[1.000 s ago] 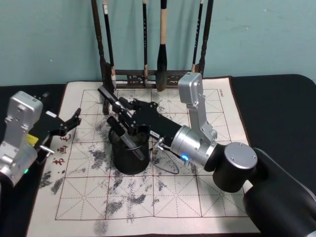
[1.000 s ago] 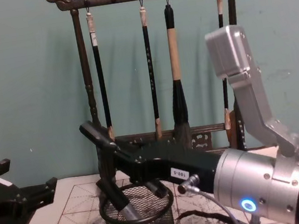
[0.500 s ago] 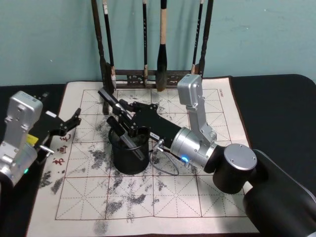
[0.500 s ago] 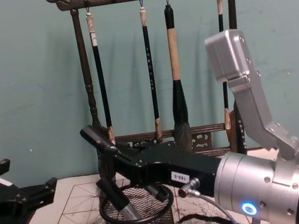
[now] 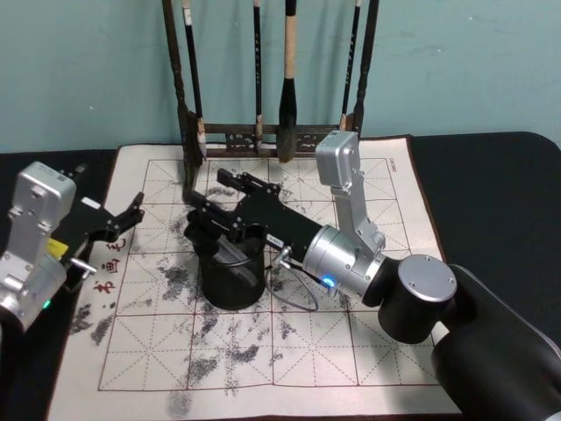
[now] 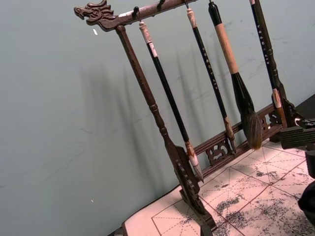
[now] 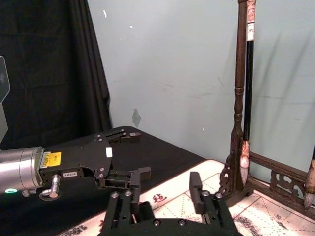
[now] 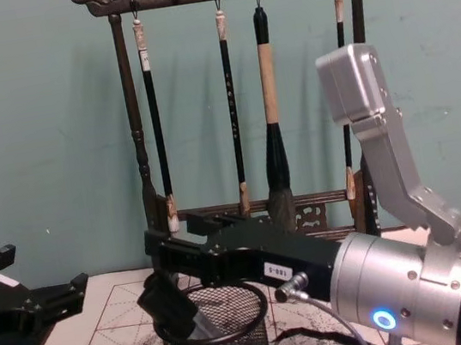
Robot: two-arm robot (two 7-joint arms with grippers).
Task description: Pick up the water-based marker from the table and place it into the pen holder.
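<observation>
Right hand [image 5: 216, 202] spread open above pen holder [image 5: 230, 276], marker [image 8: 171, 307] leaning inside

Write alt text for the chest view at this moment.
The right gripper, fingers open, hangs just above the black mesh pen holder, where the marker leans against the rim. Behind stands a wooden brush rack; the left gripper waits at left.

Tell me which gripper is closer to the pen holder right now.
Right. The right gripper hovers open just above the pen holder; the left gripper sits off to its left over the mat edge.
</observation>
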